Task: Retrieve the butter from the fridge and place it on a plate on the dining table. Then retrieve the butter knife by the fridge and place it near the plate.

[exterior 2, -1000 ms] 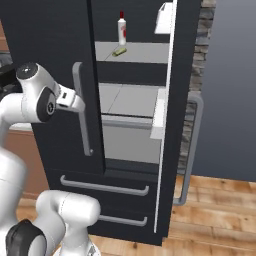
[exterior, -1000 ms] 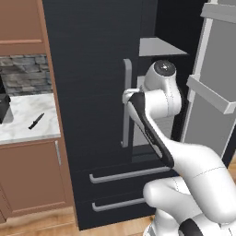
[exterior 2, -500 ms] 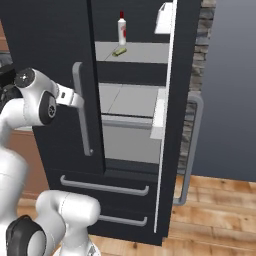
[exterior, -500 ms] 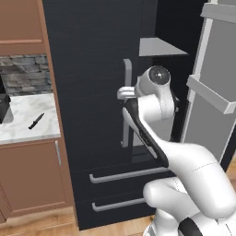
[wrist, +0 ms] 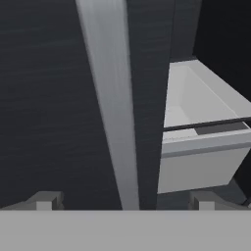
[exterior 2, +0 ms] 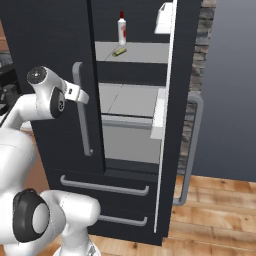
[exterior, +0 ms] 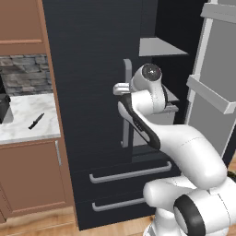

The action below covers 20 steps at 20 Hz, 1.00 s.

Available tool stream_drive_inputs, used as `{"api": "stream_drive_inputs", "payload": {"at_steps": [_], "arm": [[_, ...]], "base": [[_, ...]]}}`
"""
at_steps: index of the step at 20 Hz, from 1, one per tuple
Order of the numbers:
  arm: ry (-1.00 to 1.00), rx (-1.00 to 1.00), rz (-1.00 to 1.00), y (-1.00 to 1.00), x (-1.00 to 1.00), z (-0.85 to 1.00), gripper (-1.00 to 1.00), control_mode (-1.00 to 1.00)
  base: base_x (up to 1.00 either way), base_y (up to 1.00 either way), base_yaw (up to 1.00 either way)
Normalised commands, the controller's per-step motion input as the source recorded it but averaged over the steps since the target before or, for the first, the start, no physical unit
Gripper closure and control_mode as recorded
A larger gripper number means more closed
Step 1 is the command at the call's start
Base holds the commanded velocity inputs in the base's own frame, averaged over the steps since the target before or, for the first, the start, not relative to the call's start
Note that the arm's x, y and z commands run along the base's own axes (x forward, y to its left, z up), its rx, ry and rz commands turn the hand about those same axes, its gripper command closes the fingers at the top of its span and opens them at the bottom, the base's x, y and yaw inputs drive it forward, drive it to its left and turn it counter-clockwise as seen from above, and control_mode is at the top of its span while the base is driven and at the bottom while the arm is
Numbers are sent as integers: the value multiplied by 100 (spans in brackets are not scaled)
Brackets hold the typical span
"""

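From the left, the arm has swung left since a second ago, bringing the tool to the closed door's handle of the fridge. The knife lies near the counter's front edge. From the right, the butter sits on the upper shelf, the gap beside the open door clear. From the hand, the tool's fingers stand wide apart, astride the handle, holding nothing.

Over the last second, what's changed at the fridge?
The arm has moved slightly toward the closed left door's handle; the gripper is open, holding nothing. Unchanged: the fridge, right door open, the butter on its upper shelf, the butter knife on the counter.
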Motion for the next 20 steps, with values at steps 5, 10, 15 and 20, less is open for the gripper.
{"api": "stream_drive_inputs", "payload": {"at_steps": [5,10,15,20], "arm": [[0,0,0,2,50,-5,-100,-100],[0,0,0,0,35,-8,-100,-100],[0,0,0,0,44,-8,-100,-100],[0,0,0,0,43,-7,-100,-100]], "base": [[0,0,0],[0,0,0],[0,0,0],[0,0,0]]}}
